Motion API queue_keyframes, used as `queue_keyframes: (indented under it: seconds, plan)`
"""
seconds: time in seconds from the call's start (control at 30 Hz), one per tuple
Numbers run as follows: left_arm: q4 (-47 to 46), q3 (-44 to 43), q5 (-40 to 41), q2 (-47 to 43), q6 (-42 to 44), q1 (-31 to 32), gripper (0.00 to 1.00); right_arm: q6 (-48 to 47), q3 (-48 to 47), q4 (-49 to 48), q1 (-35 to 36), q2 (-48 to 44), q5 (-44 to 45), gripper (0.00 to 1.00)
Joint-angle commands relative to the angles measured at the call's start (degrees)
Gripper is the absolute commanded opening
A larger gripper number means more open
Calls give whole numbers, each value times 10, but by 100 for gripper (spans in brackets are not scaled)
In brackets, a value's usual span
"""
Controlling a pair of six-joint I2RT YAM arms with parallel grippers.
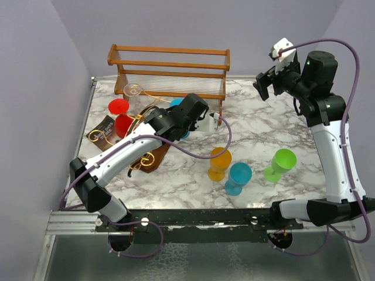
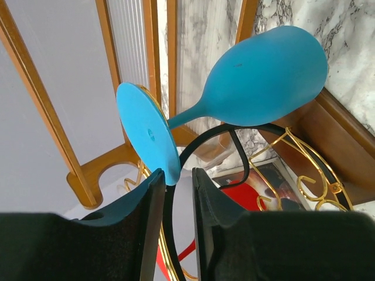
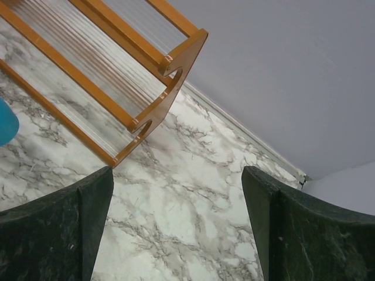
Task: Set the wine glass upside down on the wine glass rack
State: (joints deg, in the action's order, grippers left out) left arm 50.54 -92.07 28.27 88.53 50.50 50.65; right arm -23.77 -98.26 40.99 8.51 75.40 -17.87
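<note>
Left end effector (image 2: 177,173) loosely straddles wine glass (image 2: 263,76) foot; hidden overhead.

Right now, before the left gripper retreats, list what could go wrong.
1. The blue plastic wine glass has its flat foot at the mouth of the left gripper, whose jaws are barely parted; a skewed retreat could drag it off the gold wire rack.
2. A red plastic glass sits close by; the arm could knock it.
</note>
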Motion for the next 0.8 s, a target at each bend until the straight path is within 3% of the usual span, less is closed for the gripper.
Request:
queue_keyframes:
  seconds: [0.0,0.33,0.47,0.7,0.77]
  plan:
    - [14,1,-8,-21,-13,3,30,-13,13,7,-5,-7,9,90]
    - [34,-48,-66,-32,-64,2,48,-56,68,37,-33,-58,14,94]
    - [46,-81,-106,-39,-91,2,63,-58,98,60,-78,-92,-2,94]
    - [43,-118,-155,-63,-139,-8,96,-30,155,137,-215,-164,-36,91]
    - [36,-119,-153,-70,-148,-12,99,-31,168,165,-245,-179,-30,89]
